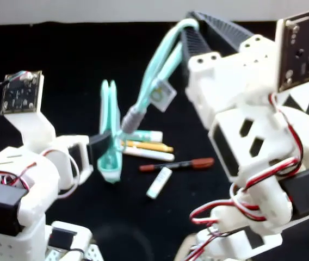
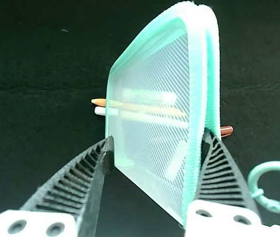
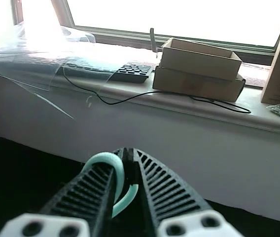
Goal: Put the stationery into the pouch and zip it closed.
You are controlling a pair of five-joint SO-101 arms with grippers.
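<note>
Left fingers [image 2: 81, 182]: clamped on the upright mesh pouch [image 2: 159, 123].
Right fingers [image 3: 159, 187]: closed on the pouch's teal loop [image 3: 103, 160], held high.
Stationery [image 1: 150, 154]: on the counter [image 1: 62, 65] beside the pouch, visible through its mesh.

Pouch [image 1: 109, 111]: one, centre-left of frame. Stationery [image 1: 153, 155]: five pieces at centre (lying close together): one white marker [image 1: 146, 136], one yellow pencil [image 1: 153, 146], one white pen [image 1: 160, 156], one red-brown pen [image 1: 179, 164], one short white stick [image 1: 159, 182]. Arms: two, left arm [image 1: 29, 174] lower left, right arm [image 1: 252, 109] right.
</note>
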